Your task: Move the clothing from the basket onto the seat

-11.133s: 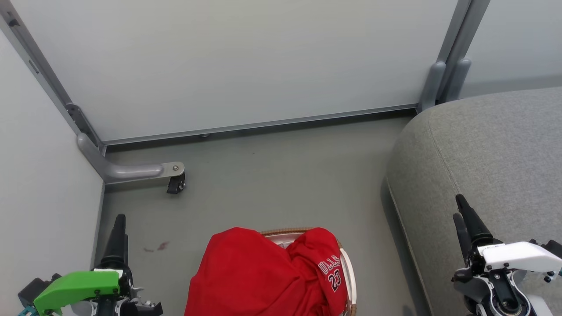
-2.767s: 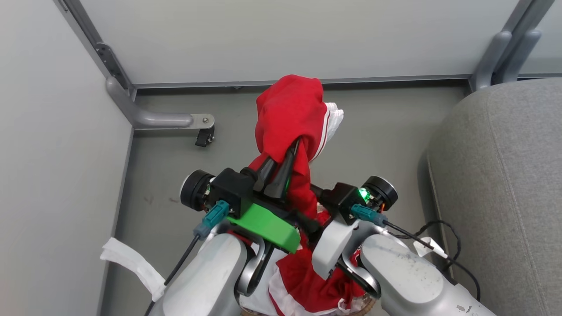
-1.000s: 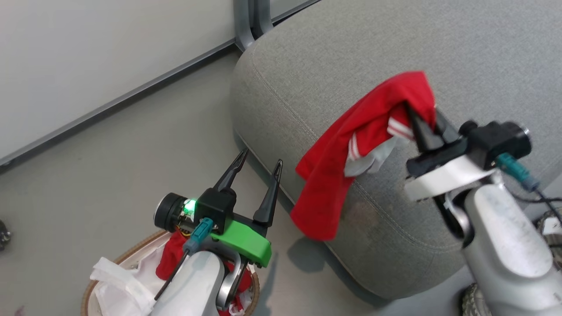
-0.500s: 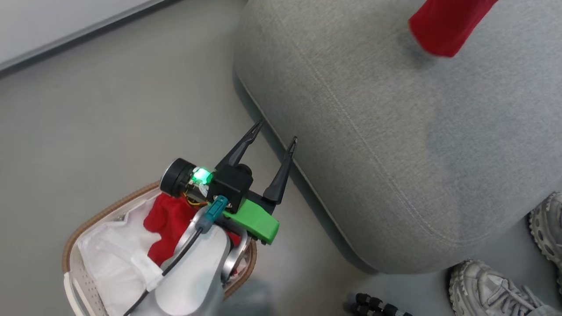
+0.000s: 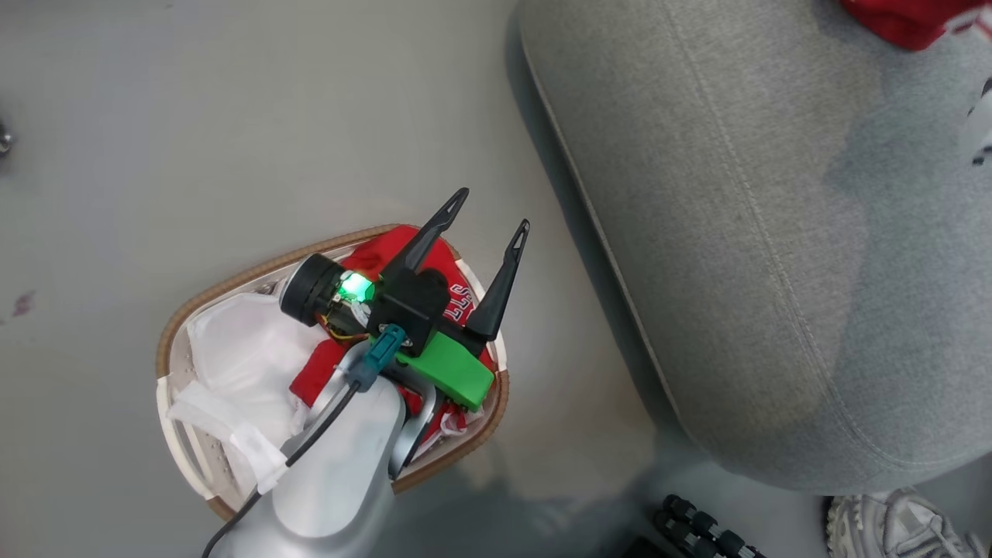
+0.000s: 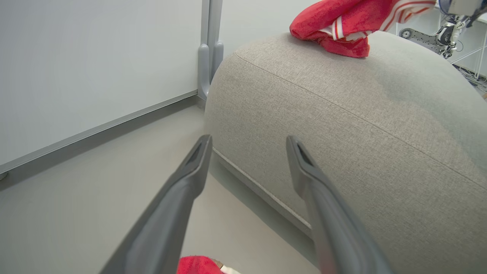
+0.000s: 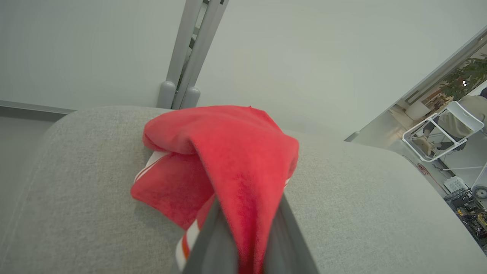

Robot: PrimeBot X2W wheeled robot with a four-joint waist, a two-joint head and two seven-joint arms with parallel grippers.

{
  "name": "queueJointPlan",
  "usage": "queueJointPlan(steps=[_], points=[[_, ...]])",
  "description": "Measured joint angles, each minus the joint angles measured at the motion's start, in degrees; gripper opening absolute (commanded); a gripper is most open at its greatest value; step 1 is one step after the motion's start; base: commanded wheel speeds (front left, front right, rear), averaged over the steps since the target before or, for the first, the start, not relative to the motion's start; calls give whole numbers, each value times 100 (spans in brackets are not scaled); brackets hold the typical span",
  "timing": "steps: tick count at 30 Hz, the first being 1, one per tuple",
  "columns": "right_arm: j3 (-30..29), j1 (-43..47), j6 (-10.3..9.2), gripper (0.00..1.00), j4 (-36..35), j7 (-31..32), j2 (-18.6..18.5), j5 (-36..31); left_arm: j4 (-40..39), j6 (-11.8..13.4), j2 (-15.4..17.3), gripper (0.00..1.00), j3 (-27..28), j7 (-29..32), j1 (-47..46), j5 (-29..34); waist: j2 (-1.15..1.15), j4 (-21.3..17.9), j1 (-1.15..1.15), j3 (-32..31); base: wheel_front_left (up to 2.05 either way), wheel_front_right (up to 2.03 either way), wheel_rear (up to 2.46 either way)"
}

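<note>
Clothing: one red piece [image 7: 228,152] is up on the seat [image 7: 76,198], and the jersey [image 5: 457,298] is in the basket [image 5: 225,283].

The right gripper [image 7: 249,199] pinches the red piece between its two fingers. That piece has white stripes, and its loose end rests bunched on top of the grey seat. The left gripper [image 5: 494,208] hangs over the basket with its fingers spread wide apart, and the tips point toward the side of the seat. The basket stands on the floor [image 5: 194,116] near the seat, not touching it. The jersey, red with white letters, lies in the part of the basket nearer the seat, under the left arm. A white liner [image 5: 232,341] lies crumpled in the other part. A grey shoe [image 5: 899,523] shows on the floor by the seat's near corner.
</note>
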Motion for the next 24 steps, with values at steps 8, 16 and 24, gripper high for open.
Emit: queueJointPlan(steps=[8,16,24], points=[[-497,1485,0,43,154,0,225,-42,53,-2,1,100,207,1,237,-105,0,231,-1,-226,0,0,0],[-949,2570,0,100,-293,0,543,31,-29,48,0,100,399,1,700,-216,0,219,-1,-801,0,0,0],[-1053,2938,0,100,-1368,0,1006,93,-168,214,-2,100,572,0,1004,-378,0,322,-1,-1312,0,0,0]])
